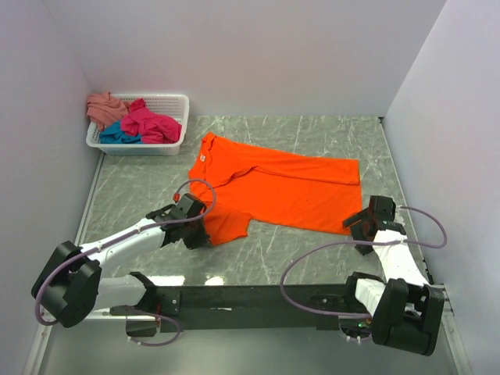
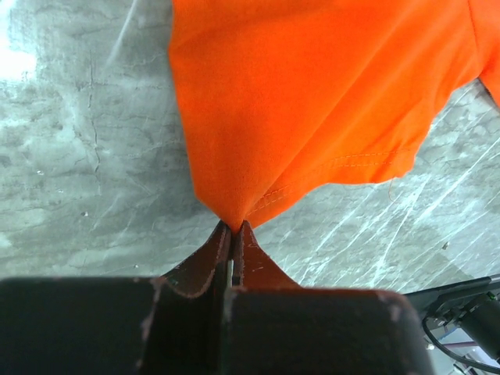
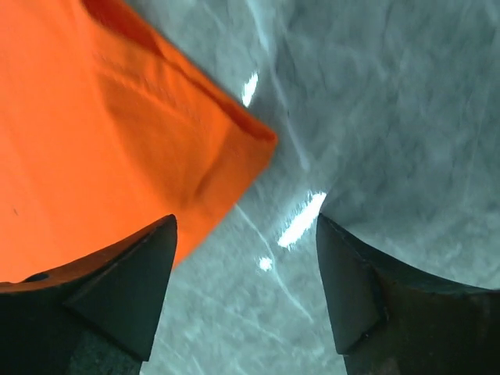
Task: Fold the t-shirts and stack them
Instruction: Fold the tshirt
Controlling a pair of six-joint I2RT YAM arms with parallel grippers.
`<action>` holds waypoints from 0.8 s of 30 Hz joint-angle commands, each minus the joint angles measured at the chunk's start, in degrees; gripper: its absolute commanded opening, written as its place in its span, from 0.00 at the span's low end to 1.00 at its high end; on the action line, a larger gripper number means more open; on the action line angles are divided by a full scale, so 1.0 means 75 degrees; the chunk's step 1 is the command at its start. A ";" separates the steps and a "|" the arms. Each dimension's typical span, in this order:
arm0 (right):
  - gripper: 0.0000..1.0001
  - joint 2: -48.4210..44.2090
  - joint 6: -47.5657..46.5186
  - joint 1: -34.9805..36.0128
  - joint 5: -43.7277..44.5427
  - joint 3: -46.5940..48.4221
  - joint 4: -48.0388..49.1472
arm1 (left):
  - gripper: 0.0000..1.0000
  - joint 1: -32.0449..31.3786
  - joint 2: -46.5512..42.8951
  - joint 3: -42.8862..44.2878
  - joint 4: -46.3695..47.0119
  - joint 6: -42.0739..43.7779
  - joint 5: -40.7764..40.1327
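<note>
A bright orange t-shirt (image 1: 277, 186) lies spread across the middle of the green marble table (image 1: 312, 137). My left gripper (image 1: 197, 229) is shut on its near left corner (image 2: 233, 215), the cloth pinched between the two pads. At the shirt's near right corner (image 3: 258, 141) my right gripper (image 1: 361, 226) stands open over the table, one finger on the cloth edge, the other on bare marble. Magenta-pink (image 1: 150, 123), teal-blue (image 1: 119, 134) and salmon-pink (image 1: 103, 106) t-shirts lie bunched in the basket.
A white lattice basket (image 1: 176, 101) sits in the far left corner of the table. White walls close in the left, back and right sides. The arms' dark base rail (image 1: 250, 298) runs along the near edge.
</note>
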 commanded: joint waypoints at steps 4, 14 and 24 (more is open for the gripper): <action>0.67 0.0419 0.0105 -0.0099 0.1168 0.0089 0.0291 | 0.01 0.0000 -0.0257 0.0265 -0.0400 -0.0028 -0.0185; 0.54 0.0993 -0.0305 -0.0111 0.0677 0.0160 0.0794 | 0.01 0.0011 -0.0257 0.0277 -0.0225 -0.0039 -0.0185; 0.00 0.1299 -0.0598 -0.0099 0.0208 0.0171 0.0866 | 0.01 0.0011 -0.0480 0.0183 -0.0248 -0.0157 -0.0185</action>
